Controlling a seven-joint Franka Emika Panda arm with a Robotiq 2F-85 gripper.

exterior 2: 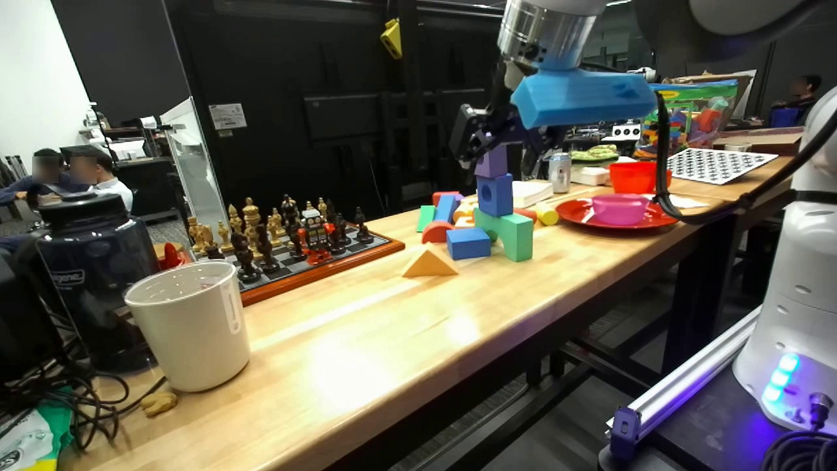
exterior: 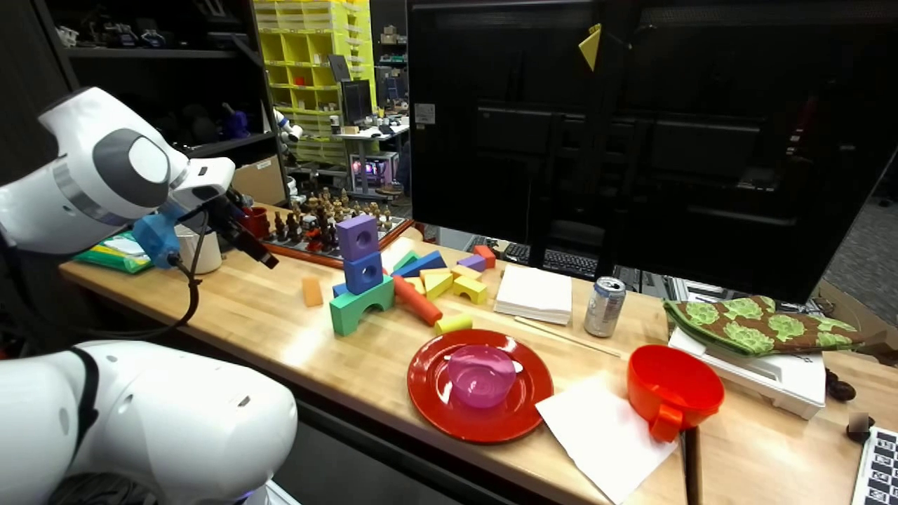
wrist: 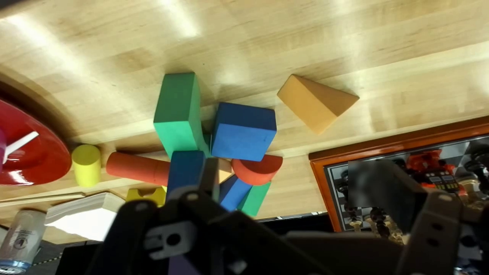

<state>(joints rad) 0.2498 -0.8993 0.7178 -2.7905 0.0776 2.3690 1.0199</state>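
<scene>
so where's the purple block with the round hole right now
In an exterior view, the purple block sits left of centre, atop a blue block that stands on the green arch.

An orange wedge (wrist: 313, 102), matte and three-sided, lies on its widest face, ridge upward, lower than the fingers (wrist: 435, 221) and ahead of the gap between them in the wrist view, clear of both. Apart from it, nearer the finger at the left of that view, a plain blue brick (wrist: 244, 133) lies flat. Past that finger, piled upright and apart from the fingers in an exterior view (partly hidden by it in the wrist view), come a purple block (exterior: 349, 240) with a round hole, on top, a blue block (exterior: 358, 273), holed likewise, under it, and a green arch (exterior: 361, 305) at the bottom, legs down.
</scene>
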